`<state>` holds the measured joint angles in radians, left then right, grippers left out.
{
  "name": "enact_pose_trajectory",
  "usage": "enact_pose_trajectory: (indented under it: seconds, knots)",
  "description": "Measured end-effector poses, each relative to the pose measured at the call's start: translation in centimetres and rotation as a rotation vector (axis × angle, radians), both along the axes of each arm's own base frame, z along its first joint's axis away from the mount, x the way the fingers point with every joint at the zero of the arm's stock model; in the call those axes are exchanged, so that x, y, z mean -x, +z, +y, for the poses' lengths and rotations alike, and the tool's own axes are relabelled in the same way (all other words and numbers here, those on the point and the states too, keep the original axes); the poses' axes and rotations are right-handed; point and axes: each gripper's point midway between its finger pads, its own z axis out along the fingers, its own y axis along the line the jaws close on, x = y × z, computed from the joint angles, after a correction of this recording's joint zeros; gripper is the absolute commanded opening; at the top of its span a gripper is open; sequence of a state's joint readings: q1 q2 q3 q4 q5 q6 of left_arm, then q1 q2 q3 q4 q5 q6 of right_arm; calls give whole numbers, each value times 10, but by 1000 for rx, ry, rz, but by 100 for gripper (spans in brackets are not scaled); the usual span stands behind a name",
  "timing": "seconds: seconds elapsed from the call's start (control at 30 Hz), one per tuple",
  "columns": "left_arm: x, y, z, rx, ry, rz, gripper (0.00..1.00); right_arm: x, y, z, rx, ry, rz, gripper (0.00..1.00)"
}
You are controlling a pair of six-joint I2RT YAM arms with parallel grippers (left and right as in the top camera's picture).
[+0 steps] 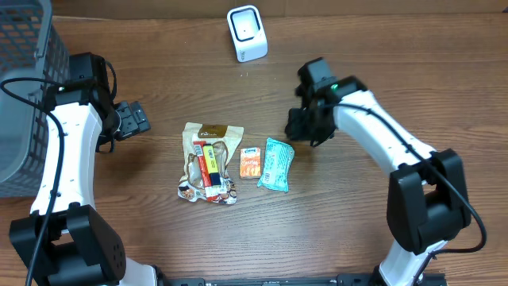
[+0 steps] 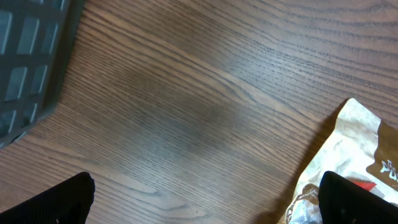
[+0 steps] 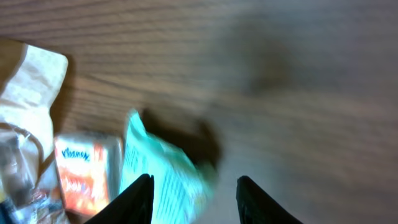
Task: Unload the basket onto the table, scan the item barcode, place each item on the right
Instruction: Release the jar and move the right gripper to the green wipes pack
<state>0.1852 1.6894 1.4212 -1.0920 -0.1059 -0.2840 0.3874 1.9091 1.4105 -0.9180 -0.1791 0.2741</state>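
Teal crinkly plastic packet [image 1: 277, 164] lies flat on the brown wood table [image 1: 159, 48], rightmost of three items mid-table. My read is that the scan hasn't started: nothing is lifted and nothing faces the scanner.

Left to right:
- Grey mesh plastic basket [image 1: 32, 87] sits at the left edge. No item shows in the part in view.
- Left gripper [image 1: 131, 119] has its jaws spread wide, holds nothing and hangs over bare wood beside the bag.
- Tan paper snack bag [image 1: 208, 163] has yellow and red pieces on its front. Can't tell if they're contents or print.
- Small orange tissue pack [image 1: 251, 162] lies between the bag and the teal packet.
- Right gripper [image 3: 196, 199] sits low at the packet's far end, jaws part-way apart and above it. Wood shows beside one finger, so it isn't clamped.
- White boxy barcode scanner [image 1: 247, 33] stands at the far edge, well apart from the items.

Left to do: grip, lift, present the barcode.
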Motion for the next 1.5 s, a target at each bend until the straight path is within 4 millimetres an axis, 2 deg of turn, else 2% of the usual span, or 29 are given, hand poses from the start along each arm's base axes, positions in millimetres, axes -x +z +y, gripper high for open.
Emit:
enact_pose_trajectory:
  seconds: [0.13, 0.3, 0.47, 0.67, 0.87, 1.0, 1.07, 1.23, 1.3, 1.4, 1.5]
  knots:
    - [0, 0, 0, 0, 0, 0, 100, 2, -17, 14, -12, 67, -49, 44]
    - [0, 0, 0, 0, 0, 0, 99, 13, -31, 11, 0, 85, -27, 44]
    - [0, 0, 0, 0, 0, 0, 100, 34, -39, -2, 49, 83, 58, 44]
    - [0, 0, 0, 0, 0, 0, 100, 53, -43, -33, 183, 3, 148, 44]
    - [0, 0, 0, 0, 0, 0, 100, 55, -43, -59, 220, -74, 194, 44]
    - [0, 0, 0, 0, 0, 0, 100, 55, -39, -64, 178, -107, 230, 44]
    - [0, 0, 0, 0, 0, 0, 100, 53, -30, -61, 145, -119, 246, 45]
    - [0, 0, 0, 0, 0, 0, 100, 32, 1, -55, 78, -139, 216, 45]
    - [0, 0, 0, 0, 0, 0, 100, 31, 8, -55, 69, -138, 213, 44]
    - [0, 0, 0, 0, 0, 0, 100, 35, 9, -55, 67, -112, 221, 43]
    - [0, 0, 0, 0, 0, 0, 100, 30, 5, -52, 54, -89, 194, 43]
